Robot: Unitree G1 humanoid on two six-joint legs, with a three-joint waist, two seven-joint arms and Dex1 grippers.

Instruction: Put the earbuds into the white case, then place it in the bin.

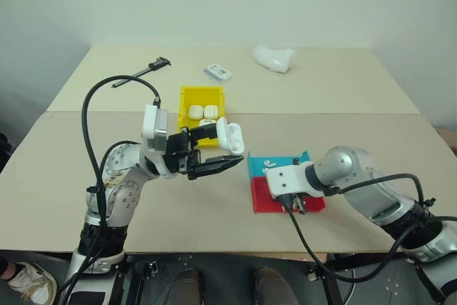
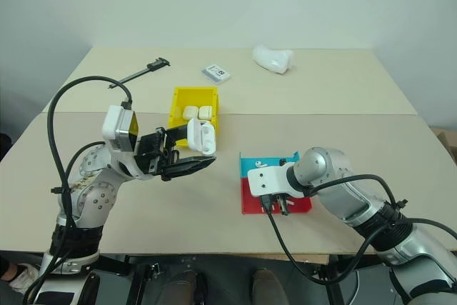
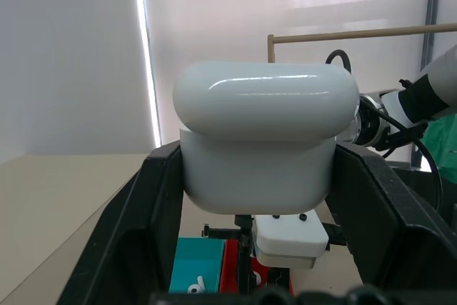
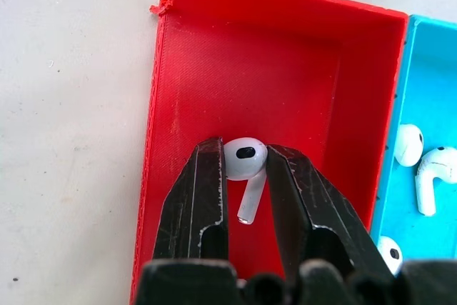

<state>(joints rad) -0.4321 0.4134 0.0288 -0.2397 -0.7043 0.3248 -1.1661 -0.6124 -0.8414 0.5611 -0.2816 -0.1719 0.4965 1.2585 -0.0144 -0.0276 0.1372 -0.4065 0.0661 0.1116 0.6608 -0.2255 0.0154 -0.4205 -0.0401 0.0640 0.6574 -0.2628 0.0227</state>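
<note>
Beige table (image 1: 343,133), red tray (image 4: 285,55) near edge

A beige table (image 1: 343,91) is carrying two shallow trays at about four o'clock: a blue tray (image 1: 283,163) touching a red tray (image 1: 268,196) just nearer the front edge. A lumpy white object (image 1: 274,57) is lying at one o'clock, a flat printed card (image 1: 218,71) at twelve, and a black tool (image 1: 151,66) at eleven.

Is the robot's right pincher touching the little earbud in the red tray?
Touching. The right wrist view shows the right gripper's two fingers pressed against both sides of the earbud in the red tray.
</note>
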